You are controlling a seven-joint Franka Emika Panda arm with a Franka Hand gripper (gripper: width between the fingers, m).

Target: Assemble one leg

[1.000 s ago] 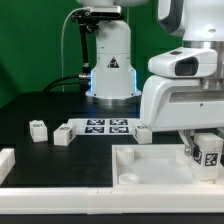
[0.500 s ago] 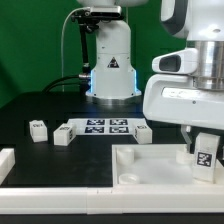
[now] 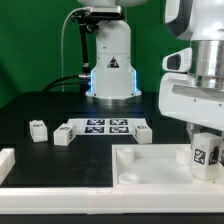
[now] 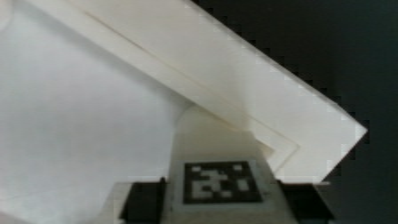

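Toward the dark surface's point(image 3: 30, 105) left edge lie two spare small chunky white plastic posts point(image 3: 38, 129). At its right edge, the pincer point(image 3: 206, 150) is clamped on the tagged white cuboid leg point(image 3: 206, 157), upright over the large flat white panel's point(image 3: 150, 165) corner, probably for seating.

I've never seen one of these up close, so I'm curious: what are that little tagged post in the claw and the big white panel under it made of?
The leg, held in the gripper, looks like white moulded plastic with a matte finish; its tag seems a printed sticker. The white panel looks like the same smooth, matte plastic, with crisp moulded edges and a round corner socket. Painted wood cannot be ruled out.
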